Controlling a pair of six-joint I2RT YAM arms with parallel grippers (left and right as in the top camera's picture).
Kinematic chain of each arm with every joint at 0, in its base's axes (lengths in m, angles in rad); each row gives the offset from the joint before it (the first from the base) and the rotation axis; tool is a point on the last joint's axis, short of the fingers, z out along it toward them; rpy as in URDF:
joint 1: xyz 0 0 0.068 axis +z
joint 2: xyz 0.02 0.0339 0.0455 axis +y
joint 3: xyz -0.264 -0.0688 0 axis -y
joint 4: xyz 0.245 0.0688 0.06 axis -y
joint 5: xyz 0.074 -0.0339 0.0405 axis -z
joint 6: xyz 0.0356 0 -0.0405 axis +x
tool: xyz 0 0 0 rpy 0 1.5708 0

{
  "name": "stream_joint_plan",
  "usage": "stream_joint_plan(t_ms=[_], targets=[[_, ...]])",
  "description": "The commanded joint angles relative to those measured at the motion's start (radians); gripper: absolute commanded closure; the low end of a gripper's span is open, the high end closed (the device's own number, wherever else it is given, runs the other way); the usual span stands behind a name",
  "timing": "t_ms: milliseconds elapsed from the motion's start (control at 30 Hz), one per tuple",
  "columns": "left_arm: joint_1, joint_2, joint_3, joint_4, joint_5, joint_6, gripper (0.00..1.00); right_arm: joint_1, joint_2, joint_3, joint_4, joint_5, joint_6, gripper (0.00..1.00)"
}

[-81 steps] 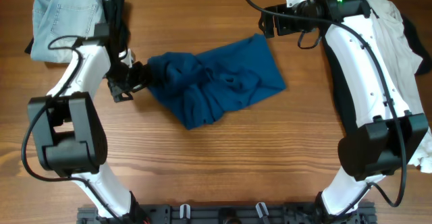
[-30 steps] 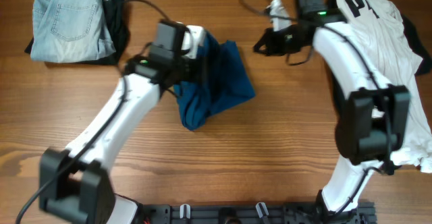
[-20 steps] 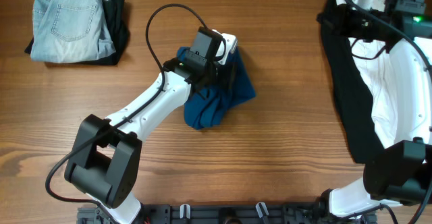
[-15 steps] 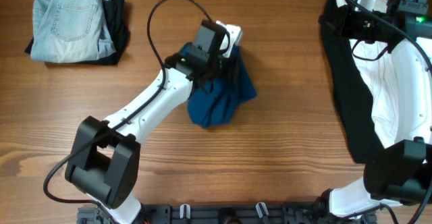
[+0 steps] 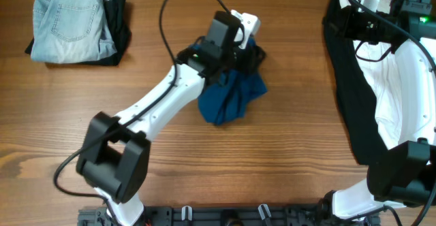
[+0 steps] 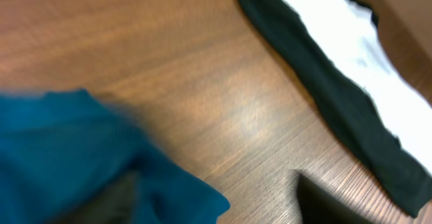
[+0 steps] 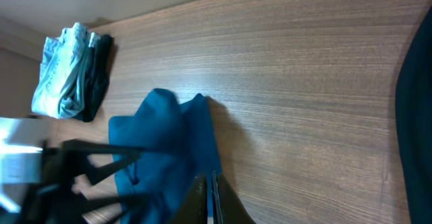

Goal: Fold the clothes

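One crumpled dark-blue shirt (image 5: 230,97) lies mid-table, its heap running from under the left gripper (image 5: 246,47) toward the robot. That gripper's jaws look spread, with blue shirt and some table (image 6: 202,82) between them. The right gripper (image 7: 206,198), pinched closed on nothing visible, sits well apart, so the left is nearer.

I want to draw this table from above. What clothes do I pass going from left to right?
pale jeans → dark-blue shirt → black cloth → white shirt
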Motion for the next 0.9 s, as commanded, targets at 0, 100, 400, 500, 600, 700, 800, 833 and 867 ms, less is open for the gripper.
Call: stream_joint_plan(t_ms=[0, 100, 400, 500, 600, 700, 800, 833, 867], targets=[[0.001, 0.019, 0.017, 0.002, -0.059, -0.003, 0.00, 0.001, -0.001, 0.011, -0.006, 0.005, 0.003, 0.92], [0.050, -0.036, 0.017, -0.005, -0.058, -0.003, 0.00, 0.002, -0.001, 0.011, -0.011, 0.004, 0.004, 0.89], [0.314, -0.238, 0.017, -0.187, -0.077, -0.086, 0.00, 0.212, 0.073, -0.056, 0.014, 0.016, 0.010, 0.64], [0.367, -0.231, 0.017, -0.277, -0.077, -0.093, 0.00, 0.291, 0.135, -0.068, 0.010, 0.130, 0.078, 0.64], [0.386, -0.222, 0.017, -0.332, -0.094, -0.093, 0.00, 0.332, 0.182, -0.097, 0.005, 0.159, 0.080, 0.72], [0.386, -0.217, 0.017, -0.356, -0.135, -0.093, 0.00, 0.341, 0.202, -0.136, -0.004, 0.159, 0.065, 0.82], [0.386, -0.213, 0.017, -0.357, -0.137, -0.093, 0.00, 0.341, 0.202, -0.192, 0.002, 0.158, 0.048, 0.88], [0.386, -0.213, 0.017, -0.357, -0.137, -0.093, 0.00, 0.346, 0.203, -0.221, 0.022, 0.154, 0.035, 0.89], [0.386, -0.213, 0.017, -0.357, -0.137, -0.093, 0.00, 0.352, 0.203, -0.246, 0.048, 0.136, 0.026, 0.89]])
